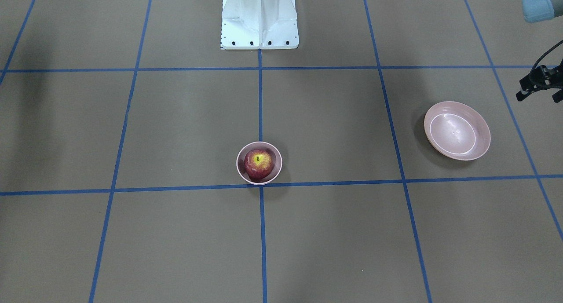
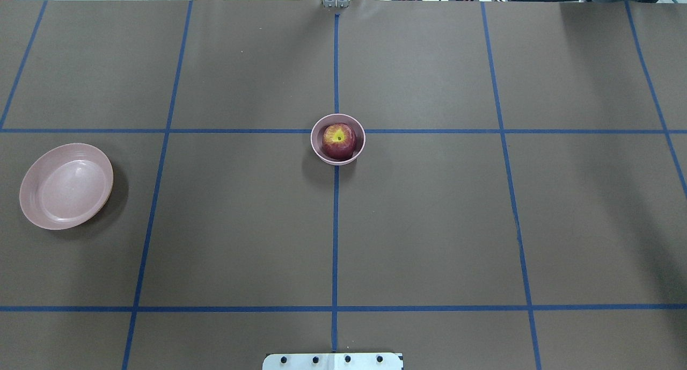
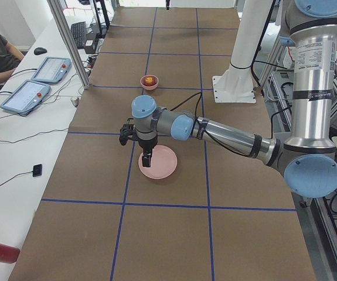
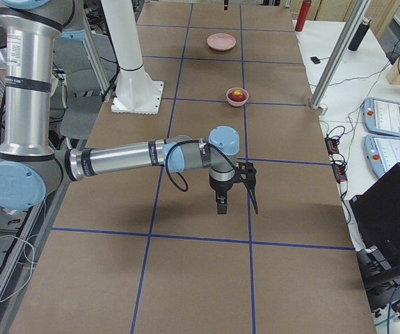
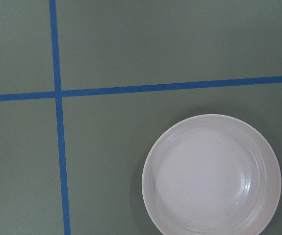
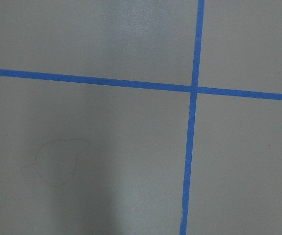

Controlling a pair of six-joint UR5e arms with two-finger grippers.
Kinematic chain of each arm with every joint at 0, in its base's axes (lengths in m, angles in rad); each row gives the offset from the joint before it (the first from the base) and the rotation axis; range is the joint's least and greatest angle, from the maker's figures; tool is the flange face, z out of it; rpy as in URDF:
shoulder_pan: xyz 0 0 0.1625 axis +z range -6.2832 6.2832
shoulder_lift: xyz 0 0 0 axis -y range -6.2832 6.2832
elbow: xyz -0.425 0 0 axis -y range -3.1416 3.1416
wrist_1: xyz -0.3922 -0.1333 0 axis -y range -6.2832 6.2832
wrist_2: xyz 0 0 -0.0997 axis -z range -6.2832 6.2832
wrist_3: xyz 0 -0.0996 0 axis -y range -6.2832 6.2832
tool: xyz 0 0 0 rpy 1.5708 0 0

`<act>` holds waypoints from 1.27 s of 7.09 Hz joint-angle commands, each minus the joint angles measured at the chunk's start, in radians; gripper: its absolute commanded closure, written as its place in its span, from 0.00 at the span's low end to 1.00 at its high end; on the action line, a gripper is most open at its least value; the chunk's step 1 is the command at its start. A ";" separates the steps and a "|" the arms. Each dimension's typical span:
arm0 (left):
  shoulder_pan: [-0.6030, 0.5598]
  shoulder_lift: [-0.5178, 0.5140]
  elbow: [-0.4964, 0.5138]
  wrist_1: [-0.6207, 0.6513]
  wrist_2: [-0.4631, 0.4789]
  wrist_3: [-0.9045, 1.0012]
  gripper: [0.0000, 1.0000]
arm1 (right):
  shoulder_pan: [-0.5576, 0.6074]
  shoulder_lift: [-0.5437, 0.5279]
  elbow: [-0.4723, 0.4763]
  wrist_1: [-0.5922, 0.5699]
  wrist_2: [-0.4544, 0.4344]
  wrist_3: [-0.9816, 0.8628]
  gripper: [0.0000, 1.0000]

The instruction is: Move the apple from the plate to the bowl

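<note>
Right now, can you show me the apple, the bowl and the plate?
apple (image 2: 339, 143): overhead view, on its red-and-yellow top.
bowl (image 2: 316, 143): overhead view, on its left inner wall.
plate (image 2: 67, 190): overhead view, on its bare flat centre.

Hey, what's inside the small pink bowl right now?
The apple sits inside the bowl, yellow stem hollow facing up. It covers the bowl's floor, so anything beneath it cannot be seen.
</note>
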 commanded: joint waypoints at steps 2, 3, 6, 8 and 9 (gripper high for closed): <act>0.002 -0.002 -0.012 0.002 0.005 -0.004 0.02 | -0.003 0.006 -0.007 0.001 0.034 -0.006 0.00; 0.003 -0.002 -0.019 0.000 0.003 0.001 0.02 | -0.005 0.010 -0.009 0.001 0.034 -0.004 0.00; 0.001 -0.001 -0.036 0.002 0.010 -0.014 0.02 | -0.003 0.012 -0.008 0.001 0.037 -0.004 0.00; 0.003 -0.001 -0.032 0.002 0.010 -0.016 0.02 | -0.003 0.012 -0.006 0.001 0.037 -0.004 0.00; 0.003 -0.001 -0.030 0.003 0.010 -0.017 0.02 | -0.005 0.012 -0.006 0.001 0.037 -0.004 0.00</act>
